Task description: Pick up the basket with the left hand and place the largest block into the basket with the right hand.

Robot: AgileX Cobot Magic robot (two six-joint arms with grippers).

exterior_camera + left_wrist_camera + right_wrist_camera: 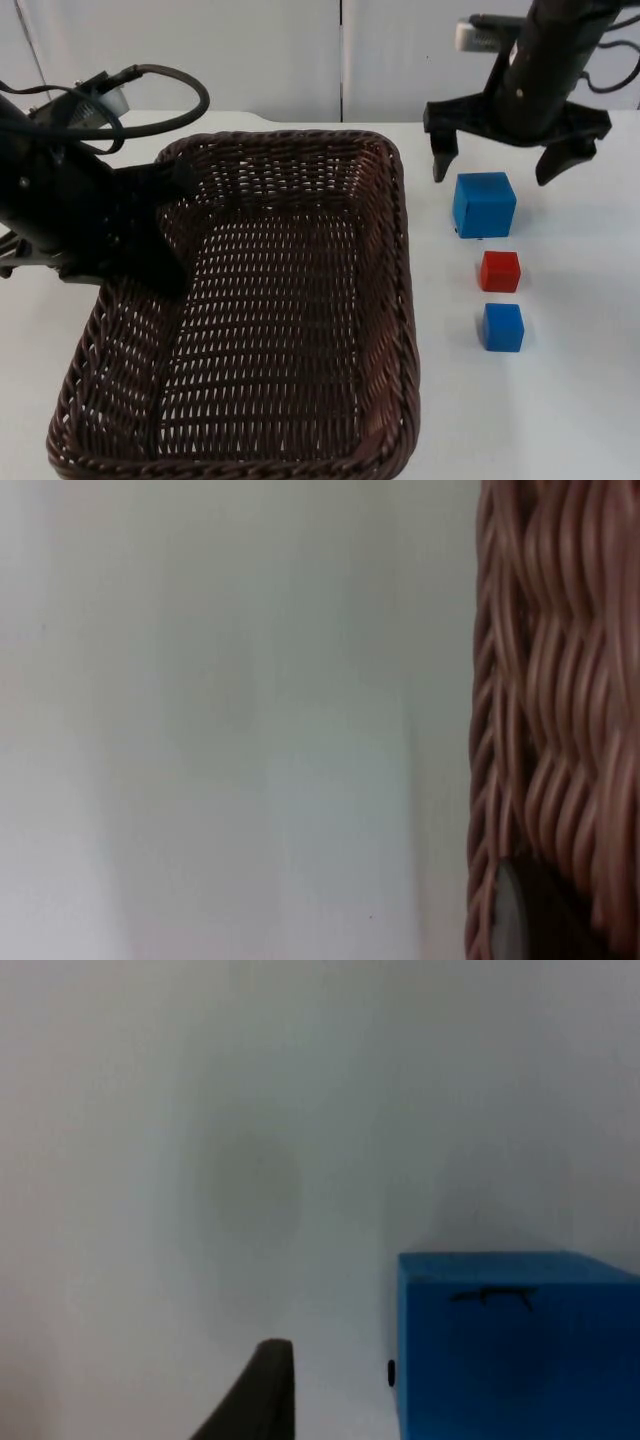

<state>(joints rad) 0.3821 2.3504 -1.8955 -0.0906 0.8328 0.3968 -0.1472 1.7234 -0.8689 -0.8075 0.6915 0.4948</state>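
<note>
Currently the right gripper (497, 168) is hovering, fingers spread wide, above and just behind the large blue cube-shaped block (484, 204), which is sitting on the white table top (580, 380) just right of the dark brown woven wicker basket (390, 300). The left gripper (150, 235) is sitting at the basket's left rim, probably pinching it; the arm is hiding the fingers. Advice: centre the fingers over the cube, then descend straight, avoiding the small red block (499, 271) and small blue block (502, 327) nearby.

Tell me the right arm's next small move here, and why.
Probably lower the right tool straight down around the large blue block. It hangs open just behind and above that block, the biggest of the three. The left tool is at the basket rim, and the basket holds no block yet.
</note>
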